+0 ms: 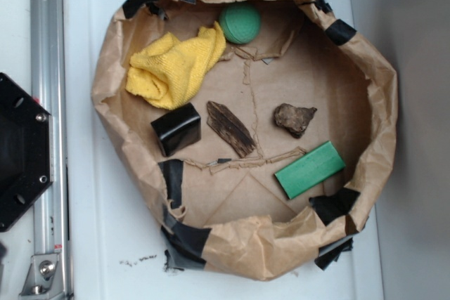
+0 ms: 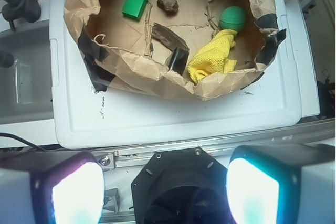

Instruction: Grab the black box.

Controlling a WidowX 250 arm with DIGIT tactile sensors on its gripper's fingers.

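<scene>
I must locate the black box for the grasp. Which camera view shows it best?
The exterior view: the black box lies fully visible from above, between yellow cloth and bark piece. In the wrist view, the paper wall partly hides it.

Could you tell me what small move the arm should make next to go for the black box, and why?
Probably travel forward over the paper rim toward the black box. In the wrist view the open gripper sits far back above the base, nothing between its fingers, while the box lies inside beside the yellow cloth.
</scene>
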